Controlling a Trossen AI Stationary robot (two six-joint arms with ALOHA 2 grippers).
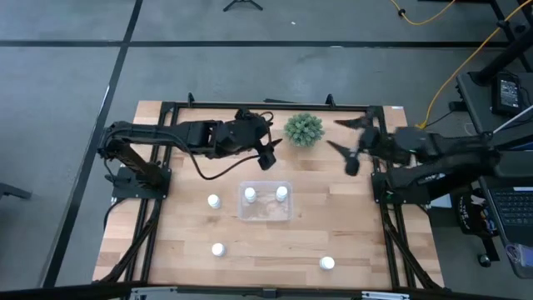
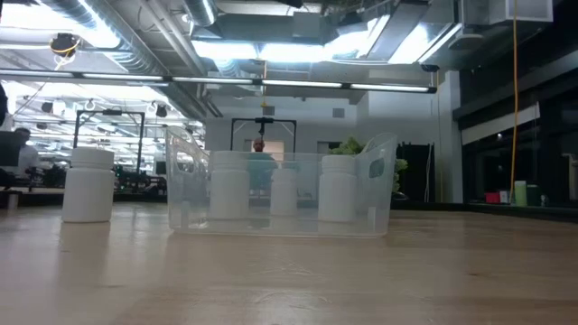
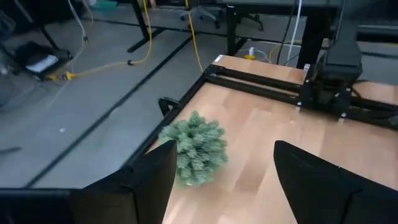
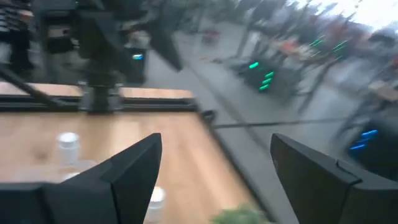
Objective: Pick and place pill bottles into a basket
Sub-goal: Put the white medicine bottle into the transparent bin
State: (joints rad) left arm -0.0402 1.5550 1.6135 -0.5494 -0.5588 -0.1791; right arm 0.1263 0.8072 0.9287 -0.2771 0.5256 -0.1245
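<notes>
The basket (image 1: 265,213), a clear shallow tray, sits mid-table with two white pill bottles (image 1: 250,195) (image 1: 281,193) standing in it. In the low view the bottles show through the basket's wall (image 2: 185,194). Four more bottles stand on their bases on the table: one left of the basket (image 1: 214,201), two near the front edge (image 1: 218,249) (image 1: 327,263) and one beyond the basket, under my left gripper. My left gripper (image 1: 269,154) (image 3: 221,152) hangs open and empty above the table, beyond the basket and left of the plant. My right gripper (image 1: 346,143) (image 4: 216,140) is open and empty, in the air right of the plant.
A small green spiky plant (image 1: 304,129) (image 3: 198,146) stands at the far middle of the table, between the two grippers. A black metal frame (image 1: 266,107) runs round the table's edges. Bare wood lies between the basket and the front bottles.
</notes>
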